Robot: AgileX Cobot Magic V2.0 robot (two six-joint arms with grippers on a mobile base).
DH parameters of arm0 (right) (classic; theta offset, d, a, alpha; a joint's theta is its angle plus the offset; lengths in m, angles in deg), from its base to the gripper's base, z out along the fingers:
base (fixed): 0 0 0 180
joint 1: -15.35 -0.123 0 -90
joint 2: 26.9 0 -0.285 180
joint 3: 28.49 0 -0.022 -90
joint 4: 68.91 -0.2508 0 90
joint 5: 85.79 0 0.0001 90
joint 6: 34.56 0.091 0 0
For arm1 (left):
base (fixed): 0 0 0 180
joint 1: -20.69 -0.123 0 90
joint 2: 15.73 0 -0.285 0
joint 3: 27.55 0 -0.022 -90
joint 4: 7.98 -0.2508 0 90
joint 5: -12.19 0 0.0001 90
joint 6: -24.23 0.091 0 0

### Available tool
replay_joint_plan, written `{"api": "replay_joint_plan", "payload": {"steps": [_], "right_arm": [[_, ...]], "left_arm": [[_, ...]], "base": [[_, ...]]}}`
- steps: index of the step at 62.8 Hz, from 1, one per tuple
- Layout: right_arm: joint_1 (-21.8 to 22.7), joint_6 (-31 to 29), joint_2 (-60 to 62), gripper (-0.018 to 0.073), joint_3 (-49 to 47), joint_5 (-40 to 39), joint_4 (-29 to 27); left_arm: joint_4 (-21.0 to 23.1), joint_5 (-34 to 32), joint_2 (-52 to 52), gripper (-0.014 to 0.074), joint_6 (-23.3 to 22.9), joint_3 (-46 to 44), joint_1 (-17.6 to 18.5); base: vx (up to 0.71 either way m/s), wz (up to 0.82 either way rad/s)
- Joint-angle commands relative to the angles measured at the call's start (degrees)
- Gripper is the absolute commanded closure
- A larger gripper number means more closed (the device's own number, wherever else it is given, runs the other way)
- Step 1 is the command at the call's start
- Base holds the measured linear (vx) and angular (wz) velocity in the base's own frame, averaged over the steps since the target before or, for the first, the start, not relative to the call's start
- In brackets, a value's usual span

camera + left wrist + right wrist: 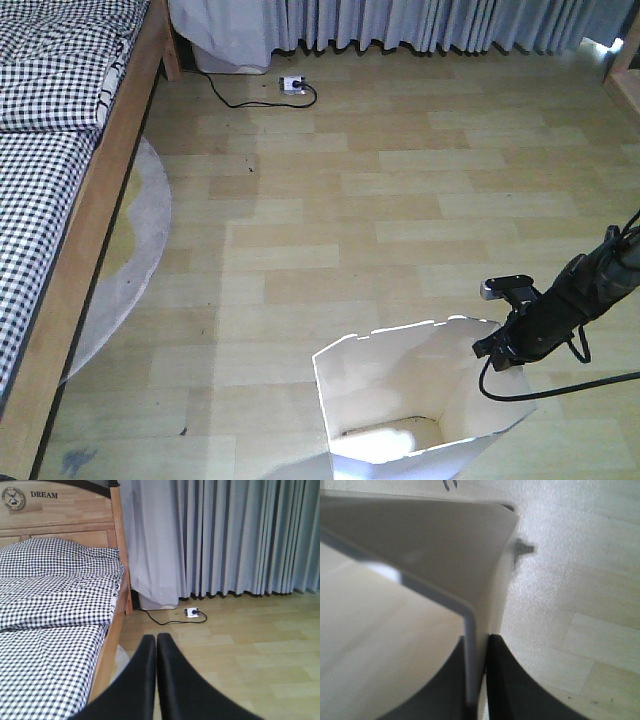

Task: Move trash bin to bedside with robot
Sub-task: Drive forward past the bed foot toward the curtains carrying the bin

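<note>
Trash bin [385, 385] stands on the wooden floor [400, 200], well apart from the bed [60, 150] with its gingham bedding, out beyond the bed's long wooden side. It is upright, with its long axis vertical, the notched mouth facing up and the white walls tapering to the base. The right gripper [497, 352] grips the rim on the side away from the bed, its fingers [507, 680] pinching the thin wall, one inside and one outside. The left gripper [156, 637] points past the bed's headboard corner, fingers [137, 680] pressed together on nothing. A power strip [292, 85] lies near that corner.
</note>
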Motion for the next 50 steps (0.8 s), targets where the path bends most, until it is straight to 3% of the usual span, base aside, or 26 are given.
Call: {"api": "replay_joint_plan", "payload": {"steps": [1,50], "right_arm": [[0.07,-0.14,4.46,0.0566,-0.54,5.91,-1.66],[0.07,-0.14,4.46,0.0566,-0.54,5.91,-1.66]], "left_arm": [[0.26,-4.16,-0.30,0.0603,-0.25,-1.19,0.00],[0.26,-4.16,-0.30,0.0603,-0.25,-1.19,0.00]], "base": [[0.25,0.06],[0.25,0.04]]}}
